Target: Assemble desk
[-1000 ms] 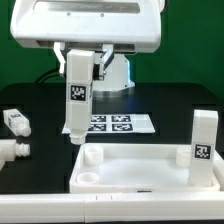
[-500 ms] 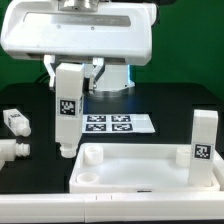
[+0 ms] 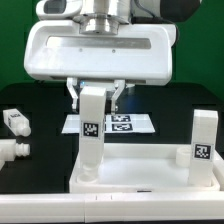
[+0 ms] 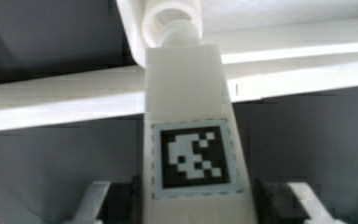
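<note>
right now the gripper (image 3: pixel 97 98) is clamping its two fingers (image 4: pixel 94 205) on opposite sides of the held leg (image 3: pixel 92 135), a white square post with a black-and-white tag. it is keeping the post upright over the desk top (image 3: pixel 140 170), a wide white rimmed tray lying on the black table (image 3: pixel 30 100).

the leg's lower end is meeting the desk top at its near corner on the exterior view's left, where it is covering the corner hole. whether the tip is already sitting in the hole is not clear. in the wrist view the post is running down to the desk top's rim (image 4: pixel 69 105).

a standing leg (image 3: pixel 203 140) is rising from the desk top's corner on the exterior view's right. two loose legs (image 3: pixel 14 135) are lying on the table beside the desk top, toward the exterior view's left. the marker board (image 3: pixel 125 124) is lying behind the desk top.

the step in hand appears to be fitting a second leg. the next move probably calls for pressing straight down and twisting it home, keeping the post vertical so it does not jam.
</note>
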Motion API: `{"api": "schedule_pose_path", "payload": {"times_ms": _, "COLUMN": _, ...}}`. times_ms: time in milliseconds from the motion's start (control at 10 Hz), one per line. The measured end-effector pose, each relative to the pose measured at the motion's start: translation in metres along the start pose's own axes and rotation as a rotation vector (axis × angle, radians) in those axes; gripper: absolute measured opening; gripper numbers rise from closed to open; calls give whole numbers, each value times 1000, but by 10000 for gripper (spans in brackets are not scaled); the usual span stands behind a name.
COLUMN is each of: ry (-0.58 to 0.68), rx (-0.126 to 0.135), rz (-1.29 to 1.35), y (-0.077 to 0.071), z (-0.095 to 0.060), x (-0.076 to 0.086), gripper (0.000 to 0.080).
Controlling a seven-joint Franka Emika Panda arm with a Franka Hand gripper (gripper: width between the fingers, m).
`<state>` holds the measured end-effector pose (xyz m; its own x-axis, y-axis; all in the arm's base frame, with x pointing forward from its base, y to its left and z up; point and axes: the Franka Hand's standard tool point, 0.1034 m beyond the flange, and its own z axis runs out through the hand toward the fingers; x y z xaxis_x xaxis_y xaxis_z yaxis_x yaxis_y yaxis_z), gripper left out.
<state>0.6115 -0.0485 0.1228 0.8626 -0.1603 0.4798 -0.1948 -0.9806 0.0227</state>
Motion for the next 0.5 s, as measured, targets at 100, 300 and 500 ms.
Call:
{"api": "schedule_pose_path", "payload": {"times_ms": 100, "ry": -3, "rx": -2, "rz": 0, "y": 1, "z": 1, "x": -2, "gripper": 290}}
{"api": "schedule_pose_path", "payload": {"times_ms": 300, "ry": -2, "rx": -7, "rz": -1, "y": 3, "z": 3, "x": -3, "gripper": 290}}
{"api": "schedule_pose_path", "payload": {"times_ms": 500, "ry": 6, "rx": -13, "rz": -2, "y": 5, "z": 5, "x": -4, "gripper": 290}}
